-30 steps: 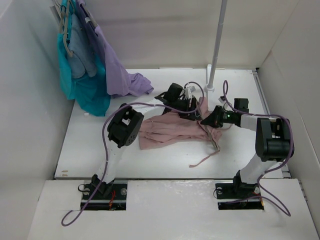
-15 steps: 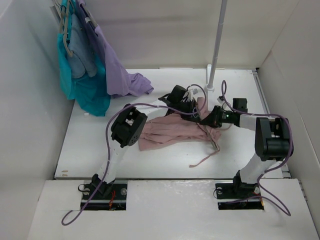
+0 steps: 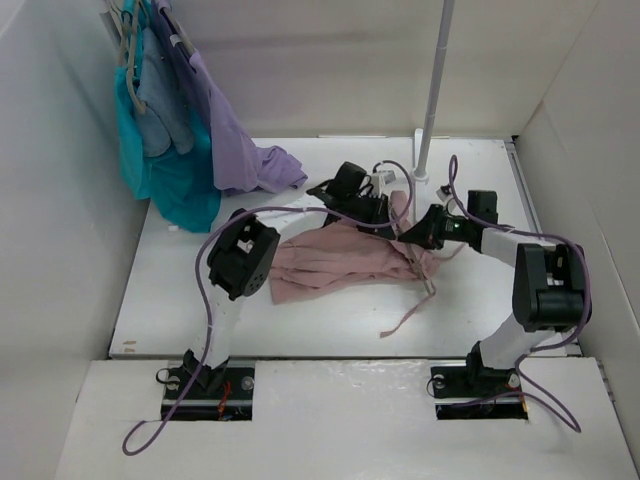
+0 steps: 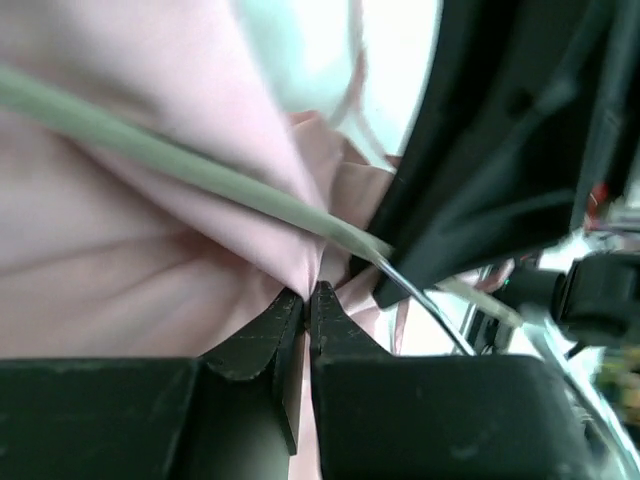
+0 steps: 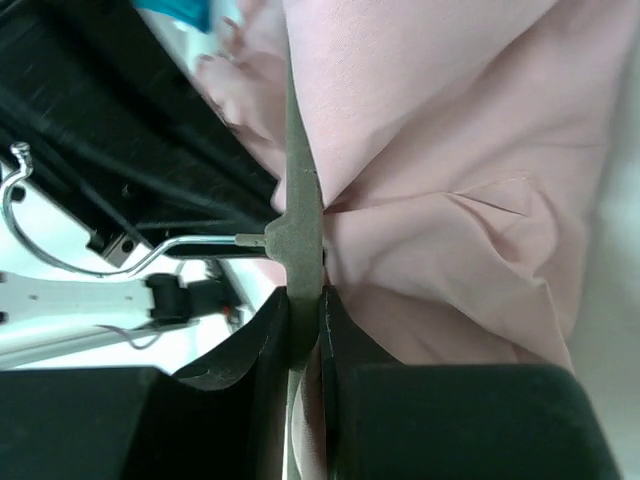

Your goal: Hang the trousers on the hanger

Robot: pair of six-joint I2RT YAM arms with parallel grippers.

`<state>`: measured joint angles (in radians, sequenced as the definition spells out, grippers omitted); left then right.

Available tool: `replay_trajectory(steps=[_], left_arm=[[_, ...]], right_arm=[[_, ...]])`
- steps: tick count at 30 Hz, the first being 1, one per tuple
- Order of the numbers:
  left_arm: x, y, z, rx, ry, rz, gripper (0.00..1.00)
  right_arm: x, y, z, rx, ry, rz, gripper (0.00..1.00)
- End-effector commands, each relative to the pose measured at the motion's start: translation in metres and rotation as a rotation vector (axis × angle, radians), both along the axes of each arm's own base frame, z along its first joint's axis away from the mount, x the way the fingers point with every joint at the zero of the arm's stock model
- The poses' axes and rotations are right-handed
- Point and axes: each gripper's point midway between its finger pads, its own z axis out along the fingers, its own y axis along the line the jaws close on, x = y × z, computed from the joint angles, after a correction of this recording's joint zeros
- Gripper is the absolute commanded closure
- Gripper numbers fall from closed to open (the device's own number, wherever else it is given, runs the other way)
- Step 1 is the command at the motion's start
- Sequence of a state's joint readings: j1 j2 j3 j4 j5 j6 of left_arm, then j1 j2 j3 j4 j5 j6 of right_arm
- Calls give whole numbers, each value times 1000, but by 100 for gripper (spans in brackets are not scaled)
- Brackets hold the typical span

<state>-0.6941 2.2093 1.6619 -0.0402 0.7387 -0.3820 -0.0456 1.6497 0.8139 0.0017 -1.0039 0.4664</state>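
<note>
fingers (image 4: 255,340) of the left gripper (image 4: 306,296): pressed together, a fold of the trousers (image 4: 140,270) pinched at the tips, just beneath the grey bar of the hanger (image 4: 180,165). fingers (image 5: 245,350) of the right gripper (image 5: 303,300): closed tight on the hanger bar itself, at the junction where the wire hook (image 5: 190,243) leaves it. trousers: dusty pink, draped over the bar on both sides in the wrist views; the rest lies bunched on the table (image 3: 160,300) mid-scene, one drawstring (image 3: 405,318) trailing toward the near edge. obstructions: both grippers meet at the right-hand end of the garment, and the black body of each arm fills one side of the other's wrist view. surroundings, top view only: lilac garment (image 3: 240,150) and teal garment (image 3: 170,190) hanging at the far left, lilac hem resting on the table apart from the trousers; white pole (image 3: 435,80) upright near the grippers on the far side. top view: finger tips and the grip on the bar too small to tell; the wrist views supply them.
</note>
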Motion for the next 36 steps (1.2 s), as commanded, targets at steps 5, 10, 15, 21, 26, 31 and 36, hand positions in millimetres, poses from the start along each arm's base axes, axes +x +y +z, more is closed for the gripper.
replay_trajectory(steps=[5,10,15,21,26,31,36], left_arm=[[-4,65,34,91,-151,-66,100],[-26,89,30,141,-158,-135,100],[-38,124,3,205,-114,-116,100],[-44,106,34,124,-158,-166,100],[-52,89,39,103,-137,-211,98],[-48,84,10,161,-11,-220,36],[-14,70,18,180,-68,-116,0]], right_arm=[[41,-25,36,-61,-92,-188,100],[40,-37,26,-82,-49,-263,100],[41,-46,24,-108,-48,-316,100],[33,-31,4,-152,-28,-275,100],[31,-9,-3,-230,-45,-292,100],[28,10,-4,-285,-100,-275,100],[19,26,-10,-313,-102,-245,100]])
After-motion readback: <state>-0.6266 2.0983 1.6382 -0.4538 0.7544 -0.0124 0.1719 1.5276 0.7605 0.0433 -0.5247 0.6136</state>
